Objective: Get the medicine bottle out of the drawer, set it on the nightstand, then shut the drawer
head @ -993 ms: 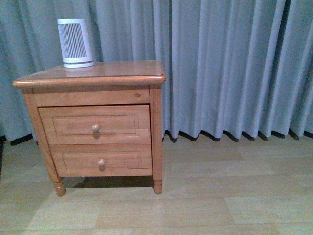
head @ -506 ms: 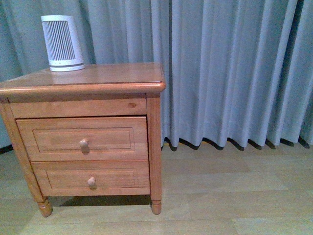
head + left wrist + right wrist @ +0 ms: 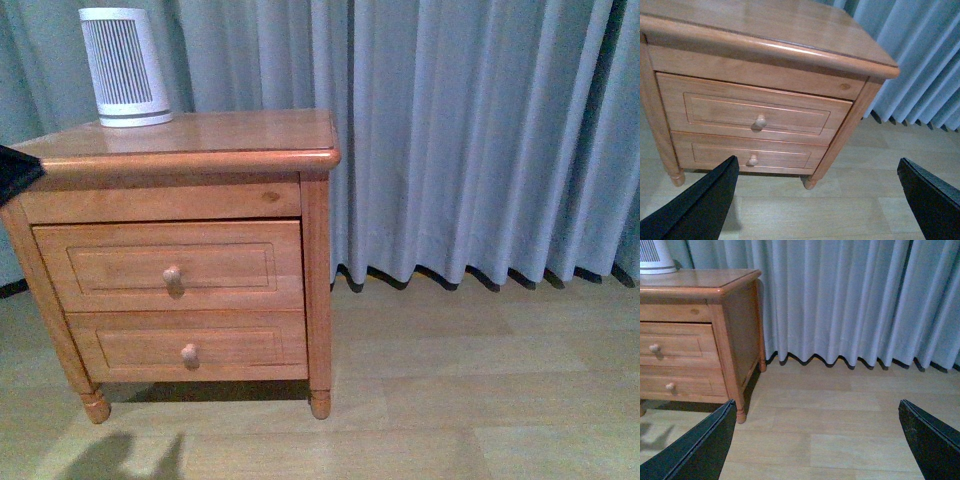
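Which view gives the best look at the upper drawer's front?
The left wrist view: the drawer appears largest there, with its whole recessed panel and knob visible, seen from slightly above. The front view also shows it whole, straight on but smaller. The right wrist view catches only part of it, cut off by the picture's edge.

Nightstand [image 3: 240,135]: orange-brown wood, glossy top with rounded edge, short turned feet. It stands upright and fills the left half of the front view, with its top reaching the left edge of the frame. Drawer [image 3: 230,268]: upper of two, left of centre in the frame. Recessed panel front, one round wooden knob [image 3: 173,279] at its middle. Shut, front level.
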`<state>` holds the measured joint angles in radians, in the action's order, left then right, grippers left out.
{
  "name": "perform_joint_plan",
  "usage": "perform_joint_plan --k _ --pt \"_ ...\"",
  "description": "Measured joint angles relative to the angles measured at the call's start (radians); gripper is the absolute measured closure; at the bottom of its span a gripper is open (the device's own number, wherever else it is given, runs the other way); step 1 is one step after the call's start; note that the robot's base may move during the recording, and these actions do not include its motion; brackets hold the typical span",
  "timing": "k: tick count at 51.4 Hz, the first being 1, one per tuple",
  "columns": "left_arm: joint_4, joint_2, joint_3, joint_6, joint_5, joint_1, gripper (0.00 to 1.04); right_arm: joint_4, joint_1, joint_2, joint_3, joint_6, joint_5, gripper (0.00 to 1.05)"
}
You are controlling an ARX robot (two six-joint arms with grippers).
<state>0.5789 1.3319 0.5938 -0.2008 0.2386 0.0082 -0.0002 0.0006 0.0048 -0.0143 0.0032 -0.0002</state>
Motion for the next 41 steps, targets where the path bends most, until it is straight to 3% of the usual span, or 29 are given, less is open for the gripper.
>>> perform_joint_plan --k 10,26,41 --pt "0.107 0.377 0.197 -0.006 -0.071 -0.061 0.06 0.0 0.0 0.0 0.0 0.0 0.0 0.07" --pt "0.148 0.756 0.507 0.07 -0.197 -0.116 0.06 0.0 0.0 0.0 0.0 0.0 0.0 0.07" --pt "0.156 1.034 0.771 0.196 -0.246 -0.101 0.06 0.0 0.0 0.0 0.0 0.0 0.0 0.07"
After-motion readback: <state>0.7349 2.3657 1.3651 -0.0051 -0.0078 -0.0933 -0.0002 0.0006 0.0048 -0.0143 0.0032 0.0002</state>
